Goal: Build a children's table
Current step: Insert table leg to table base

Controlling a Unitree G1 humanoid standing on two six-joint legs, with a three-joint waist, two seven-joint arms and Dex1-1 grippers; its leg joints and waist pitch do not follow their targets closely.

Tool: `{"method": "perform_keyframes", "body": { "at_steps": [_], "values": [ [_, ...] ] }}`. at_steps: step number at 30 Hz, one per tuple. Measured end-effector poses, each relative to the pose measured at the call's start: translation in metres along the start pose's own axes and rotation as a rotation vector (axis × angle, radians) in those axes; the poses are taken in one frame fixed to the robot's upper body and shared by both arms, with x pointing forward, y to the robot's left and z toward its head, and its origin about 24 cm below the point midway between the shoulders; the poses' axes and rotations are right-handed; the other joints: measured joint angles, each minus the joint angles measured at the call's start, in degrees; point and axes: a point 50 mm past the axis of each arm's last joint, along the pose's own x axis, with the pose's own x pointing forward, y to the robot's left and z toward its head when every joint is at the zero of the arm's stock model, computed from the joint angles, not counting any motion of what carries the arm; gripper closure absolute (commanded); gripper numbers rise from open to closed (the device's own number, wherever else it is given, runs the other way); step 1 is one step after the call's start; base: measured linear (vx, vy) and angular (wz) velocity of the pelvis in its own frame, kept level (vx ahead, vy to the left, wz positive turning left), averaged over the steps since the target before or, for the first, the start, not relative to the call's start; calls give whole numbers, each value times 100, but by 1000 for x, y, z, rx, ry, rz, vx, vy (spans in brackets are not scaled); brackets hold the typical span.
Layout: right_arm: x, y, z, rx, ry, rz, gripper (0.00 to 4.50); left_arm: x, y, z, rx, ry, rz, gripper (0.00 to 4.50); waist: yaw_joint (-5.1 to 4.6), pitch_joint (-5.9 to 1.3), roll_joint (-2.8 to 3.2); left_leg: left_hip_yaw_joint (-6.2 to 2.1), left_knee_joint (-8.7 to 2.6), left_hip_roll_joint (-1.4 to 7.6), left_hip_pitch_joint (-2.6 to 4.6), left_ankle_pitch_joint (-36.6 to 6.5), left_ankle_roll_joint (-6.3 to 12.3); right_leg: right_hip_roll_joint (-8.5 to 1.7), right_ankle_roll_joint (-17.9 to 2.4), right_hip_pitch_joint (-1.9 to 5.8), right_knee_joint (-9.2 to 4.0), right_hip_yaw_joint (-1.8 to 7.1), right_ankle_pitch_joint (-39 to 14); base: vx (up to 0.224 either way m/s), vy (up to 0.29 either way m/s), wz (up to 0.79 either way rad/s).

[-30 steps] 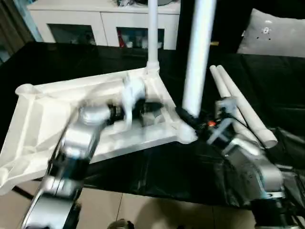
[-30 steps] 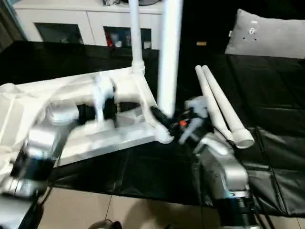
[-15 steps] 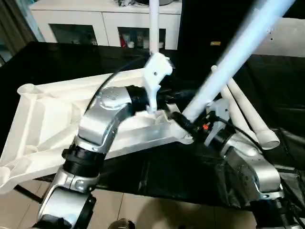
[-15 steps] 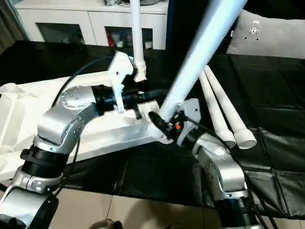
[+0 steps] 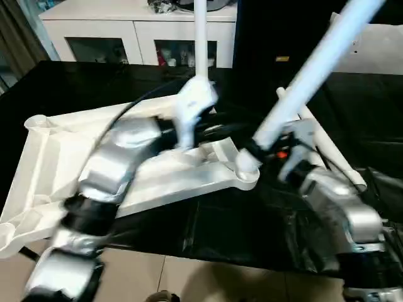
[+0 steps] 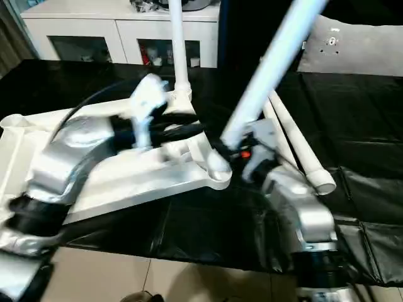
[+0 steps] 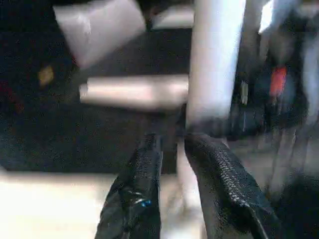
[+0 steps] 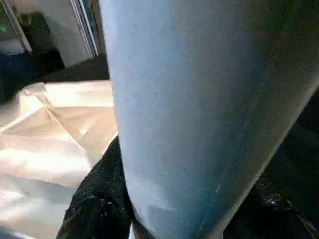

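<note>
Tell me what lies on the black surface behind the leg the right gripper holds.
Two loose white legs lie side by side behind the held leg; it crosses in front of them near their far ends.

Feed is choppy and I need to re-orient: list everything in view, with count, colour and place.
Table top: one, white, ribbed underside up, on the work surface.
Fitted leg: one, white, upright in the far corner socket.
Held leg: one, white, tilted, lower end at the near right corner socket.
Loose legs: two, white, lying side by side right of the top.
Work surface: one, black cover.
Cabinet: one, white, glass doors, behind.
Cushion: one, grey, far right.
Left gripper: black, empty, near the held leg.
Right gripper: black, clamped on the held leg.
</note>
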Motion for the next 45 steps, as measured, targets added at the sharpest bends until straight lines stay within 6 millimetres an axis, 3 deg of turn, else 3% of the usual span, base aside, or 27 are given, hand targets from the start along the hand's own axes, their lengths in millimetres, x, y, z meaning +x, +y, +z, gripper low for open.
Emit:
{"method": "perform_keyframes", "body": {
  "at_steps": [3,13,24,37,45],
  "values": [
    [-2,-1,-2,-13,38,26,261,5,-9,-32,-43,118,-23,299,20,0,-1,0,1,0,-4,1,0,-1,-1,-2,1,0,0,0,0,0],
    [-1,3,-4,-40,74,92,261,20,-19,-69,-76,177,-49,299,69,-1,0,0,9,0,-1,2,0,-2,3,1,3,1,6,0,0,0],
    [0,7,-7,-68,94,126,261,28,-17,-82,-40,193,-96,299,73,-2,-1,0,15,0,0,2,1,-2,2,2,3,1,10,0,0,0],
    [-2,6,-7,-74,105,128,261,28,-12,-83,-29,211,-173,413,71,-4,0,0,17,0,3,3,1,-2,-1,4,6,4,13,0,0,0],
    [1,5,-3,-103,154,174,261,22,-12,-85,8,197,-240,448,70,-6,-5,0,16,1,3,2,1,-2,0,3,7,2,13,0,0,0]
  ]
}}
